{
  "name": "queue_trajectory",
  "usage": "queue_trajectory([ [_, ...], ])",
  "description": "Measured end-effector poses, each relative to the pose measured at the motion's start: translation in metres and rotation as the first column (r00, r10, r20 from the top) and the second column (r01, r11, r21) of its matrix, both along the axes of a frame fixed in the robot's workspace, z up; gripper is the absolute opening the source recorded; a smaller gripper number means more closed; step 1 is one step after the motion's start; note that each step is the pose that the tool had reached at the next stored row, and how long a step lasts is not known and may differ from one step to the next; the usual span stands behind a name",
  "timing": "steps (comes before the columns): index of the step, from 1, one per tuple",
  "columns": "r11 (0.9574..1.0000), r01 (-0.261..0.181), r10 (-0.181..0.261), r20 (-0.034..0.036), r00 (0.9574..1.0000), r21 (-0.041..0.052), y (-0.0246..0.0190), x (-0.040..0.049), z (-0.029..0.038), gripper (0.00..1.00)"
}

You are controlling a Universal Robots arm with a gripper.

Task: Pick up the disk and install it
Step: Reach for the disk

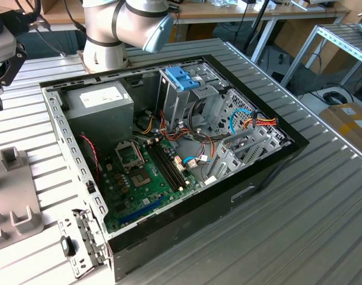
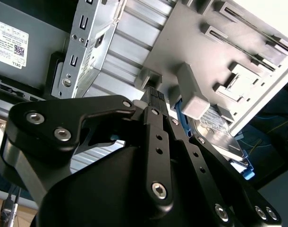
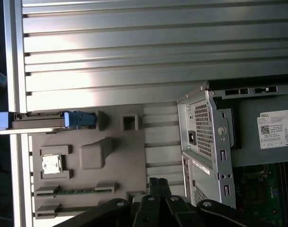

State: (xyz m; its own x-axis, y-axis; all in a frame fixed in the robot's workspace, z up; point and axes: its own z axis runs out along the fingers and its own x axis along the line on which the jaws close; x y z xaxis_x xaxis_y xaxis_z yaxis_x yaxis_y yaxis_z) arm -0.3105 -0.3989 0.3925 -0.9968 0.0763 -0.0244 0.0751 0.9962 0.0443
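Observation:
The disk stands on edge in a slot at the outer side of a grey fixture plate, a silver slab with a light blue frame end. In the second wrist view the disk shows behind a grey post of the plate. My gripper hovers over the plate's opposite side, near the computer case, well apart from the disk. Its black fingers are pressed together and hold nothing.
An open computer case lies on the slatted metal table. Inside it are a grey power-supply box, a green motherboard and a metal drive cage with a blue handle. The fixture plate lies at the exterior view's left.

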Motion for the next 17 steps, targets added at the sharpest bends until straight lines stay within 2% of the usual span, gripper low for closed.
queue_trajectory([
  [17, 1.0000, 0.000, 0.000, 0.0000, 1.0000, 0.0001, 0.0000, -0.0118, -0.0002, 0.10],
])
